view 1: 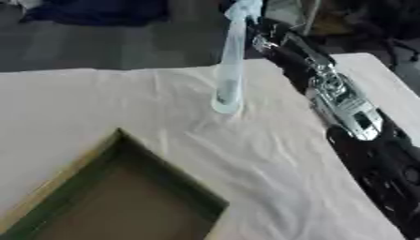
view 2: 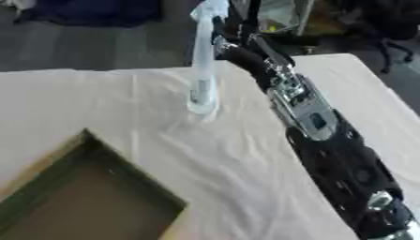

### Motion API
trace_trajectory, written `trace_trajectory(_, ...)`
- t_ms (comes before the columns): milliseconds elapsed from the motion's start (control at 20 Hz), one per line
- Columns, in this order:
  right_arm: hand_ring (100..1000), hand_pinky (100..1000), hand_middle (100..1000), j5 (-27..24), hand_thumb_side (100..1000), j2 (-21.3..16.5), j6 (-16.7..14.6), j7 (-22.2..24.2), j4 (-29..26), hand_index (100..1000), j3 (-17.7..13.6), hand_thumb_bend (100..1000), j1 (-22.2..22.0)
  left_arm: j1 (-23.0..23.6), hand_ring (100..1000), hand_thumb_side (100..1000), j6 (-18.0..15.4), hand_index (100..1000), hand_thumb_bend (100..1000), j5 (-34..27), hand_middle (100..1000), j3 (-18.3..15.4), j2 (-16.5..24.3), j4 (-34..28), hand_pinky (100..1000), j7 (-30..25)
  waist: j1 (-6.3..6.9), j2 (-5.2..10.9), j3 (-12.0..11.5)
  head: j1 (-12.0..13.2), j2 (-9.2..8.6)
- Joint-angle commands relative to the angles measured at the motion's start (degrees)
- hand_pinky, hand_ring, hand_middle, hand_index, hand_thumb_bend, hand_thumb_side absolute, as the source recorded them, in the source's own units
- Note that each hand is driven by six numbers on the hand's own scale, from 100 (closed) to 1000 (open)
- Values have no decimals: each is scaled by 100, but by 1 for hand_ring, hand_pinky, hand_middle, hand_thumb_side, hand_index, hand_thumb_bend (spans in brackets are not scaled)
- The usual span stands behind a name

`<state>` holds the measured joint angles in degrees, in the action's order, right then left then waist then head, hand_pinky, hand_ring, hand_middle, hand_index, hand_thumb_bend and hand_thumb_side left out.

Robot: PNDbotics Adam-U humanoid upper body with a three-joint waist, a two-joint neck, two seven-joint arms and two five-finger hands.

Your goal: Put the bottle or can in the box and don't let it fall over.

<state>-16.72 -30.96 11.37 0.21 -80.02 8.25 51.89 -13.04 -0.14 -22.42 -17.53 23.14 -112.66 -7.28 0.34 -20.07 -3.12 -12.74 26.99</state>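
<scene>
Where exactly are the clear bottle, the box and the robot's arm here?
Clear bottle (view 1: 227, 96), left eye view: lower body, near its base.
Box (view 1: 168, 180), left eye view: dark green right wall.
Right arm (view 2: 308, 115), right eye view: silver forearm section.

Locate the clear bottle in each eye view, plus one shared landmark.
Left eye view: the clear bottle stands just right of centre in the upper half, base on the white cloth.
Right eye view: the same bottle sits at about centre, upper half.
Shared landmark: the open box, lower left in both, its far corner pointing toward the table's far edge.
</scene>
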Motion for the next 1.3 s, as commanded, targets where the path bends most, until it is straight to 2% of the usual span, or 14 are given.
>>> trace_trajectory(50,1000,1000,1000,-32,470,-79,34,10,-151,1000,-1,100,128,-50,1000,761,-4,721,103,10,972,-33,103,-71,971,-9,13,94,4,-9,-76)
trace_trajectory(450,1000,1000,1000,-41,475,41,128,77,-233,1000,56,100,105,-54,1000,762,12,721,104,20,973,-30,92,-74,972,-18,12,84,22,-7,-42)
trace_trajectory(1300,1000,1000,1000,-136,501,23,179,193,-256,1000,106,100,256,-73,1000,763,5,721,102,43,976,-27,94,-73,974,-43,-10,15,-50,-36,-98)
